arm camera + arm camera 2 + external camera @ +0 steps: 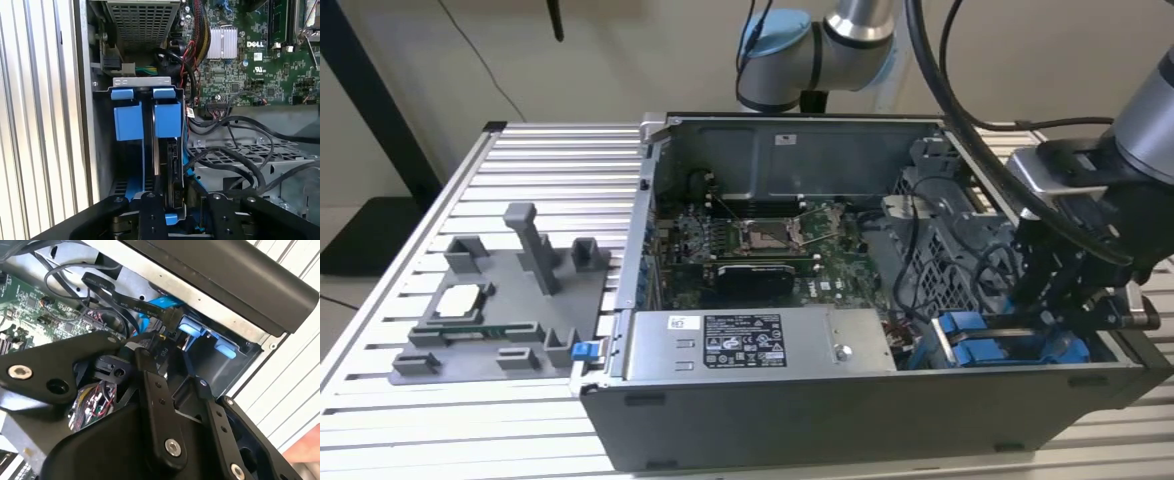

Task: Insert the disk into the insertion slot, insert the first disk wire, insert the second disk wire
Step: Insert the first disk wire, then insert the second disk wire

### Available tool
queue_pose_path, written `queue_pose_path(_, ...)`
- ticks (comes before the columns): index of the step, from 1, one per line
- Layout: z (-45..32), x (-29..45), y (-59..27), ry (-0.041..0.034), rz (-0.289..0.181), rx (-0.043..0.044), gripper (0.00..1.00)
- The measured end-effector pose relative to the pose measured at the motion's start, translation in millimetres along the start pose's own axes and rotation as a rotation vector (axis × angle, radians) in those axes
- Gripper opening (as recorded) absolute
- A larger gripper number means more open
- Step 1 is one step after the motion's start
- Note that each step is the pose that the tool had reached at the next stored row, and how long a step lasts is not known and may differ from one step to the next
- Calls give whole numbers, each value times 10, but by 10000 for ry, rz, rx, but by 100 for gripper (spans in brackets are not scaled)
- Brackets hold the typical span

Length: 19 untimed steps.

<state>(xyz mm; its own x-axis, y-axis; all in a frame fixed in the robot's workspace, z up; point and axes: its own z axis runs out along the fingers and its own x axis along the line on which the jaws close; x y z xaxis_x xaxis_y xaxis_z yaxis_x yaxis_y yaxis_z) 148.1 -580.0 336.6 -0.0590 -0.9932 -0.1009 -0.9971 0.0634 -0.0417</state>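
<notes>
The insertion slot (129,121), a grey metal bay with bright blue tabs, sits in the near corner of the open computer case on the exterior view's right (977,347). The disk (172,165) stands edge-on inside it, its dark connector edge facing up beside a blue rail. My gripper (183,197) hangs straight over the bay (1047,310), open, one finger (152,205) on each side of the disk. In the second wrist view a flat black wire with a connector (170,317) lies by the blue tabs (192,330), just beyond my gripper (170,372).
A grey labelled power-supply box (747,345) fills the case's front edge. The motherboard (767,240) lies behind it, and loose black cables (235,125) cross a perforated grey cage (240,155). A grey fixture with small parts (494,310) stands on the slatted table.
</notes>
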Motion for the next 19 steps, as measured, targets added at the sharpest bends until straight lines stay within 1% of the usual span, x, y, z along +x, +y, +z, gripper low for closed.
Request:
queue_pose_path(7,-217,-22,-10,8,23,-57,100)
queue_pose_path(10,-305,-31,-13,9,24,-66,100)
queue_pose_path(11,-314,-32,-14,8,24,-67,100)
queue_pose_path(15,-314,-33,-13,7,23,-67,100)
queue_pose_path(17,-314,-49,-17,9,24,-67,100)
queue_pose_path(19,-310,-70,-43,8,24,-67,100)
